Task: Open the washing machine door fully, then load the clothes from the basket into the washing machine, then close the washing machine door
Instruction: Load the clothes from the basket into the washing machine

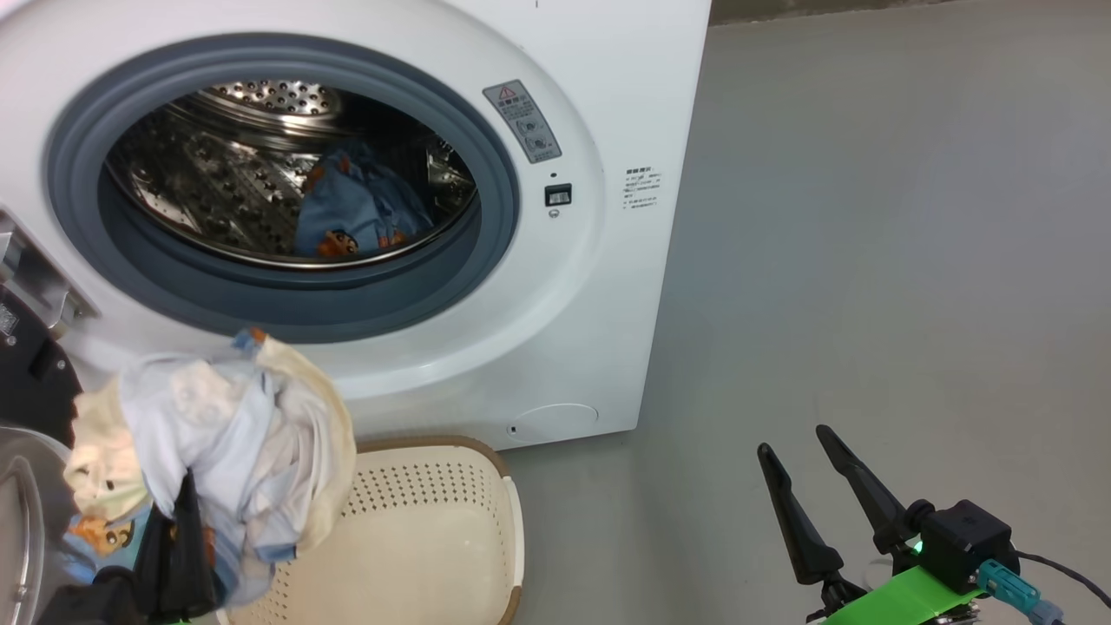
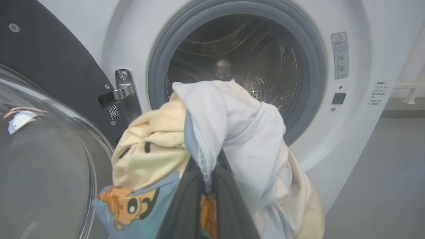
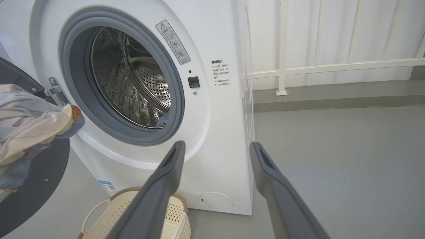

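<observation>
A: Which writing can be read here?

B: Above the right pincer point(image 3: 216, 143), a little to its left, a grey warning sticker point(image 3: 172, 41) on the washing machine point(image 3: 225, 132) shows a red triangle with an exclamation mark. Its small print I cannot read.

A: And straight above the pincer?

B: A block of Chinese print point(image 3: 221, 73), too small to read surely. Lower left of the pincer, a blue label point(image 3: 108, 186) carries a square code.

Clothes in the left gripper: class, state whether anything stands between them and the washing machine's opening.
Nothing visible does. The door is swung aside to the left, the clothes hang before the open drum, and a blue garment lies low inside.
</observation>
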Tool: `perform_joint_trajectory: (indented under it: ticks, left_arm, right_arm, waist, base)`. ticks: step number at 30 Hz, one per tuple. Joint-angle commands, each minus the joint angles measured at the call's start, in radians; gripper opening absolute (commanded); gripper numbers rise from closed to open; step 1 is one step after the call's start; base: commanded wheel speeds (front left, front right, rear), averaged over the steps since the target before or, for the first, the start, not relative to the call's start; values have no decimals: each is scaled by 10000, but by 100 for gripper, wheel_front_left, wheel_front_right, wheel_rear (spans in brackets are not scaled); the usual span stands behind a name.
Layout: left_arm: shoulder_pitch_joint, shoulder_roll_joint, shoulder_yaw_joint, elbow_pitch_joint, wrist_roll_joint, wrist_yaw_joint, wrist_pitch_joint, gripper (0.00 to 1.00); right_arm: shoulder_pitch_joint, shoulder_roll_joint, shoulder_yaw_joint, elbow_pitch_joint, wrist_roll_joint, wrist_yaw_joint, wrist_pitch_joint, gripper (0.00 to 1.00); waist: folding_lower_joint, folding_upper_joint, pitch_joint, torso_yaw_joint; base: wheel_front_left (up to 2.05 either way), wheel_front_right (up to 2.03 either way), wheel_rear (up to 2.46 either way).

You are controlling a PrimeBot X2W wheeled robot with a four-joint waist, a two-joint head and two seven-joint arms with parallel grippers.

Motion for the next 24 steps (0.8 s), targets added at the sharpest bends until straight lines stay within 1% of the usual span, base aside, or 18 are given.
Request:
perform_joint_trajectory:
  ticks: [1,14,24]
  left_arm:
    - [-112,78,310,-292,79,105,-33,0]
    - [-157,90,278,-201,-38,126,-114,0]
    - [-643,48,145,-46,-143,84,-177,0]
  right_arm:
    - [-39,-108,207,-276,-25,16,-48,100]
    - [-77,-123,141,-309,-29,16,-48,100]
    - [-164,-115,48,-383,-16,16,-48,100]
  waist:
    - [0,0,2,18]
    - [0,0,172,44]
    - [0,0,578,50]
  base:
    - [0,0,0]
    - [0,0,0]
    - [0,0,0]
